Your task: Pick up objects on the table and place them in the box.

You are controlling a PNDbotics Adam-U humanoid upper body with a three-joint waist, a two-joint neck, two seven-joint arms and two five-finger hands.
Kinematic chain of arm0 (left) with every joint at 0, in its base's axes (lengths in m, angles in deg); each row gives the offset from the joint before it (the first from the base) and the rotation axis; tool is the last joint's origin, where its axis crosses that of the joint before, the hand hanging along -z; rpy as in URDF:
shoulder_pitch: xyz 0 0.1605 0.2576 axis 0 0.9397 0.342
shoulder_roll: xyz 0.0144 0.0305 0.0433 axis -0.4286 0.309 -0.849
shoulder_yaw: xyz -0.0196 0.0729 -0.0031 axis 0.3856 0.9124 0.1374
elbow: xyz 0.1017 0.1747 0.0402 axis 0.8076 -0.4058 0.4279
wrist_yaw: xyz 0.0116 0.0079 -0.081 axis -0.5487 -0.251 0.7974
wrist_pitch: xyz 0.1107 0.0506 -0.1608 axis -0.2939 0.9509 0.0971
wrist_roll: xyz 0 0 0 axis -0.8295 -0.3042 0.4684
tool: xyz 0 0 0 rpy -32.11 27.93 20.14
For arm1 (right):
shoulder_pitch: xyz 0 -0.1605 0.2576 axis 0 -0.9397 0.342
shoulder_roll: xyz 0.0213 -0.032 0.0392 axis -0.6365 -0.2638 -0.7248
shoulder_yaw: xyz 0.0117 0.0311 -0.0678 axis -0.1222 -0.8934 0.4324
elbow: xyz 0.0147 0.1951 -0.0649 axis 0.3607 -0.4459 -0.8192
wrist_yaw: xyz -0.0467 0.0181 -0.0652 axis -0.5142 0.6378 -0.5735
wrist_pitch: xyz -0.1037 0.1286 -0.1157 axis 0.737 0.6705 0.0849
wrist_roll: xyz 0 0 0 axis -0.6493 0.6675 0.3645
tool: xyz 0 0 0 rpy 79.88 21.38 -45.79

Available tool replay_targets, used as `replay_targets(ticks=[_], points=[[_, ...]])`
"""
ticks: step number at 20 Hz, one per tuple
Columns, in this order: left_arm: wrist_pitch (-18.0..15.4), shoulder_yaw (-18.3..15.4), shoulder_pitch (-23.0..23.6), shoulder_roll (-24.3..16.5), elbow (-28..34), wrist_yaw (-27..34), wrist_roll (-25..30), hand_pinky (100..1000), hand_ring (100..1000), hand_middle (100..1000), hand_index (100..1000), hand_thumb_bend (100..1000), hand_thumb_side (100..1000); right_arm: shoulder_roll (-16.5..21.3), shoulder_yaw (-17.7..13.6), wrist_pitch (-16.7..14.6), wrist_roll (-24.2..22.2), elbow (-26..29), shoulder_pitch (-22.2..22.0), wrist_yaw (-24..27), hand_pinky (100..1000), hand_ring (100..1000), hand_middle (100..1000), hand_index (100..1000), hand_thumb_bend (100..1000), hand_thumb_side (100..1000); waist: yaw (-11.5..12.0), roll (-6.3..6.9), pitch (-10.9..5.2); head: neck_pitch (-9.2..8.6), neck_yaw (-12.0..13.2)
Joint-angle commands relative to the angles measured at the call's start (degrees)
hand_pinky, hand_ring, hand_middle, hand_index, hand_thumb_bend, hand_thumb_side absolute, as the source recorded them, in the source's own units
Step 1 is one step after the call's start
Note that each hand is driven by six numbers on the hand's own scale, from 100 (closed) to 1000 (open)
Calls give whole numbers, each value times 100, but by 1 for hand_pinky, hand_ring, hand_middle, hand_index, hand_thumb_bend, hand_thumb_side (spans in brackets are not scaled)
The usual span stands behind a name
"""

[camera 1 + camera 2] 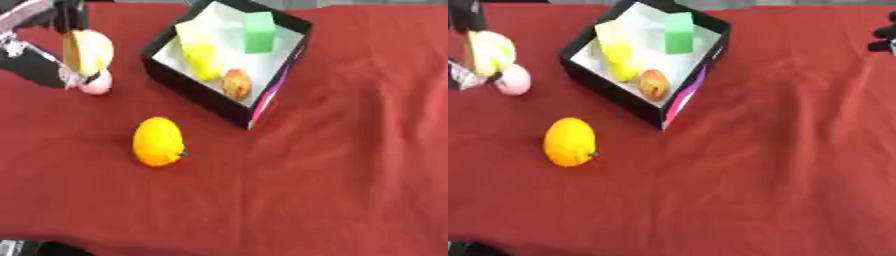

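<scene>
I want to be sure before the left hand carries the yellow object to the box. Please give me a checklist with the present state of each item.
1. Yellow object is held by the left hand, lifted off the cloth: ok.
2. How the fingers close around it: cannot tell.
3. Box is open, white bottom partly free between the items inside: ok.
4. Path from the hand to the box has nothing in the way: ok.
5. Pink object lies well below the hand: ok.
6. Right hand is far from the box, at the right edge: ok.
7. Orange fruit is on the cloth, waiting: ok.
</scene>
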Motion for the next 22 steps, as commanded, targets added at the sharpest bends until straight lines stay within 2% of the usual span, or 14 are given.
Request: replay_targets(ticks=[1,4,7,9,10,11,12,13,15,18,19,20,21,22], points=[[-232,21,-552,814,-967,-474,-85,501,480,454,483,413,100,288,-14,-38,-46,146,150,121,977,737,698,840,100,525,-46,-26,-159,18,46],[-546,-22,-899,1518,-2136,-1136,-357,505,485,459,488,421,100,325,41,-43,-86,163,295,222,977,737,698,840,100,525,-123,-40,-139,5,100],[-874,-228,-1037,2056,-3151,-1720,-783,511,489,465,495,413,100,295,87,-13,-132,165,401,280,978,737,699,840,100,526,-184,-59,-112,-11,141],[-1068,-410,-1074,2311,-3571,-1990,-1162,572,521,487,523,437,100,270,99,2,-152,163,429,285,978,737,698,839,100,527,-204,-72,-98,-19,146],[-1149,-502,-1075,2406,-3727,-2111,-1348,641,567,538,586,526,100,259,101,8,-157,162,438,286,978,737,698,839,100,527,-209,-78,-94,-20,145],[-1198,-598,-1078,2478,-3847,-2240,-1528,745,703,700,727,688,100,250,104,10,-164,168,445,288,978,737,698,839,100,526,-215,-86,-91,-26,145],[-1250,-667,-1079,2525,-3935,-2371,-1682,745,703,700,727,688,100,245,108,11,-170,176,448,289,978,737,698,839,100,526,-218,-91,-89,-30,145],[-1290,-730,-1081,2536,-3978,-2507,-1814,839,807,806,845,789,266,245,109,10,-172,183,445,285,978,737,698,839,100,526,-216,-93,-90,-31,141],[-1322,-835,-1058,2514,-3977,-2644,-1951,847,819,811,859,815,348,247,102,8,-163,184,426,270,978,737,698,839,100,526,-202,-90,-93,-33,123],[-1331,-895,-1025,2419,-3806,-2543,-1892,835,810,795,850,777,334,244,97,11,-151,168,389,240,978,737,698,839,100,526,-173,-83,-101,-32,90],[-1335,-892,-1012,2360,-3700,-2449,-1850,824,800,787,844,659,337,241,98,12,-149,164,380,228,978,737,698,839,100,526,-165,-82,-105,-31,82],[-1344,-874,-996,2269,-3563,-2325,-1787,815,793,776,834,646,304,241,96,12,-146,165,372,221,978,737,698,839,100,535,-157,-80,-108,-25,71],[-1342,-861,-973,2139,-3403,-2146,-1675,808,785,764,823,693,297,247,91,8,-141,170,363,217,978,737,698,839,100,526,-147,-75,-111,-11,55],[-1329,-865,-942,1968,-3243,-1931,-1518,806,783,761,823,676,296,262,84,0,-134,180,346,213,978,737,698,839,100,526,-134,-66,-114,2,34]])
